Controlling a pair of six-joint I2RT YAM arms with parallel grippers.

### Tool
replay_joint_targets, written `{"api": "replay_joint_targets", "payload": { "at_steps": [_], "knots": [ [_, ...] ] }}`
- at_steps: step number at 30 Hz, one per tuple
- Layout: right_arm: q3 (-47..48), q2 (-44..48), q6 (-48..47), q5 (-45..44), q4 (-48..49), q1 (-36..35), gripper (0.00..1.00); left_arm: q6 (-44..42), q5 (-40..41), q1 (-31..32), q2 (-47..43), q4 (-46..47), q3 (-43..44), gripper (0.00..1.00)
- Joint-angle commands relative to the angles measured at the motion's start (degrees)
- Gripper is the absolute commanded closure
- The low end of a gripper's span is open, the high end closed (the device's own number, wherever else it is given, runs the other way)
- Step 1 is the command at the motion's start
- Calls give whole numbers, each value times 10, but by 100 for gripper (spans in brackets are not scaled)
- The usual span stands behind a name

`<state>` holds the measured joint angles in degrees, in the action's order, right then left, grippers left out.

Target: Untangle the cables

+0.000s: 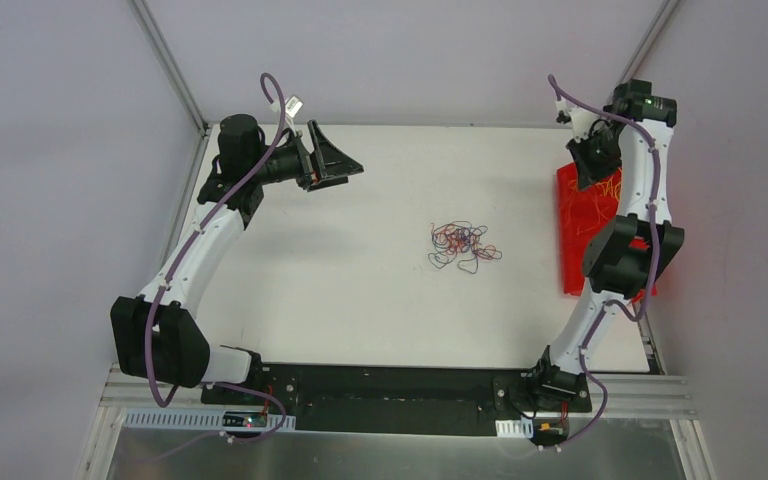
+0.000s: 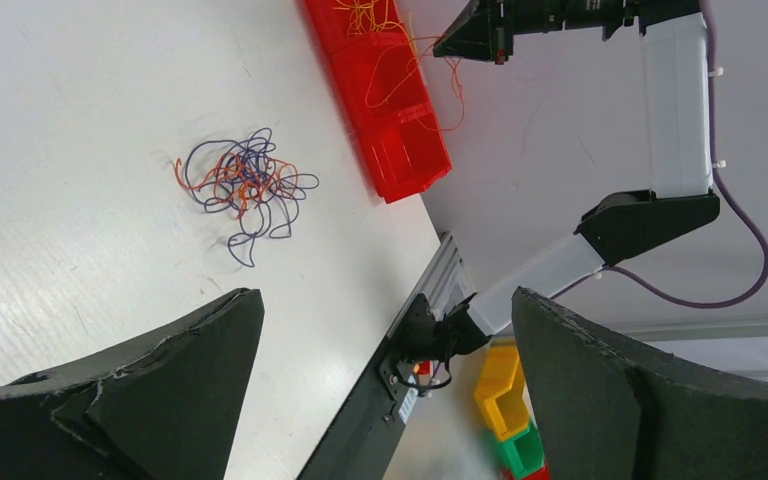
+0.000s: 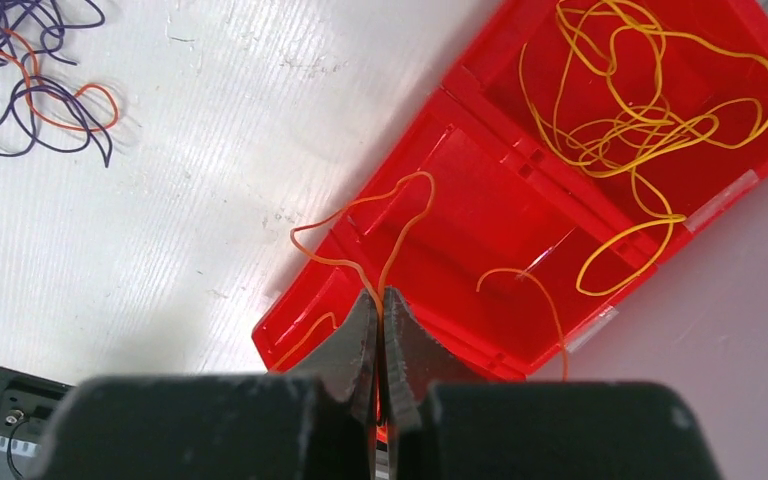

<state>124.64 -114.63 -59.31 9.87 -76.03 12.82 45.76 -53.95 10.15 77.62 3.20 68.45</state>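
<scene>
A tangle of thin blue-purple, red and orange cables point(image 1: 463, 246) lies mid-table; it also shows in the left wrist view point(image 2: 247, 184) and at the right wrist view's top left corner point(image 3: 30, 80). My right gripper point(image 3: 381, 300) is shut on an orange-yellow cable point(image 3: 385, 225) and holds it above the red tray point(image 3: 480, 230); in the top view it point(image 1: 600, 172) hovers over the tray's far end. More orange-yellow cables point(image 3: 640, 110) lie in the tray's far compartment. My left gripper point(image 1: 345, 163) is open and empty, raised at the far left, well away from the tangle.
The red tray point(image 1: 572, 230) lies along the table's right edge. Past the table's near edge are yellow and green bins point(image 2: 505, 400). The right arm's base point(image 2: 430, 335) sits at the near edge.
</scene>
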Motion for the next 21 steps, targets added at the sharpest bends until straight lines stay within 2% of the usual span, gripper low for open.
{"api": "replay_joint_targets", "payload": {
  "at_steps": [1,10,21],
  "knots": [
    [-14,-10,10,11,19,14,100,-10,-15,3,-7,7,9,1],
    [-36,-29,37,10,48,50,100,-9,-16,3,2,7,19,1],
    [-54,-31,89,-95,154,75,100,-6,-17,3,8,6,24,1]
  ]
}}
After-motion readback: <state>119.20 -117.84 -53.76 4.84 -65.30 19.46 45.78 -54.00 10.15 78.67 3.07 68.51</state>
